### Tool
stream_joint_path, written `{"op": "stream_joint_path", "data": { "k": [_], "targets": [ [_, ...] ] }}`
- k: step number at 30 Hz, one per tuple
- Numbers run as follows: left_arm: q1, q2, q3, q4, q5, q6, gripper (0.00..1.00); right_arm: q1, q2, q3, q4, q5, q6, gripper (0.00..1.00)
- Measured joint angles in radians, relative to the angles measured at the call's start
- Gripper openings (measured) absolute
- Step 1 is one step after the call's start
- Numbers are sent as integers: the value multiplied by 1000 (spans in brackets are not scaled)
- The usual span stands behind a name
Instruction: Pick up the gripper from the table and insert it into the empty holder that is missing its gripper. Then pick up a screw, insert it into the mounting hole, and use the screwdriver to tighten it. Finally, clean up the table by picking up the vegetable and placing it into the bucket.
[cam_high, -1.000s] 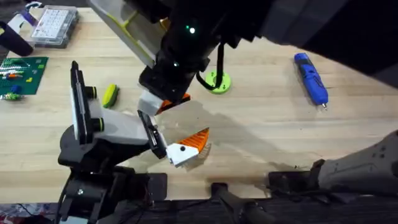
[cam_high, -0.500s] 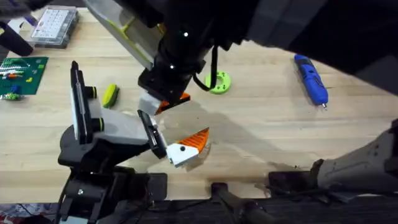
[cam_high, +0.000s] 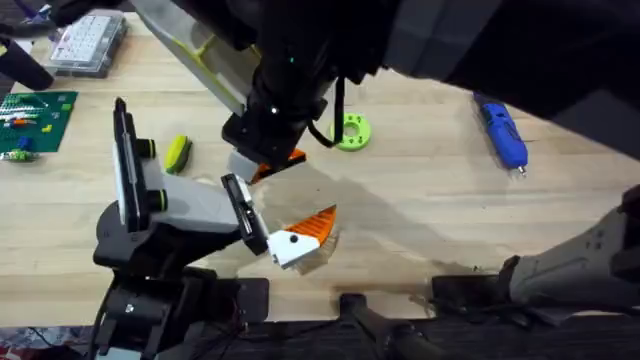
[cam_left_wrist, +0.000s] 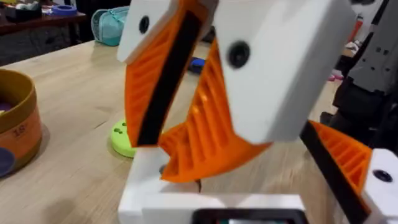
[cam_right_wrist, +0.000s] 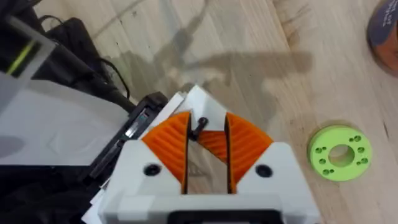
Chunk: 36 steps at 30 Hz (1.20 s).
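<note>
Right claw (cam_right_wrist: 207, 138) closes on a small black screw (cam_right_wrist: 198, 126) just above the holder (cam_high: 185, 208), near the gripper (cam_high: 303, 236) on the desk (cam_high: 430, 200).

right hand (cam_right_wrist: 207, 138) closing on small black screw (cam_right_wrist: 198, 127) | over holder (cam_right_wrist: 68, 134) | green ring (cam_right_wrist: 339, 153) on worktop (cam_right_wrist: 249, 37)

vegetable (cam_high: 178, 153) just behind holder (cam_high: 185, 208), screwdriver (cam_high: 500, 128) far right
</note>
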Motion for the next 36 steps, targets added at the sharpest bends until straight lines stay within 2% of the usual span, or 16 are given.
{"op": "stream_joint_path", "data": {
  "k": [7,18,36],
  "targets": [
    [0,0,0,0,0,0,986,0,0,0,0,0,0,277],
    [0,0,0,0,0,0,986,0,0,0,-32,0,0,320],
    [0,0,0,0,0,0,986,0,0,15,-53,0,1,278]
  ]
}}
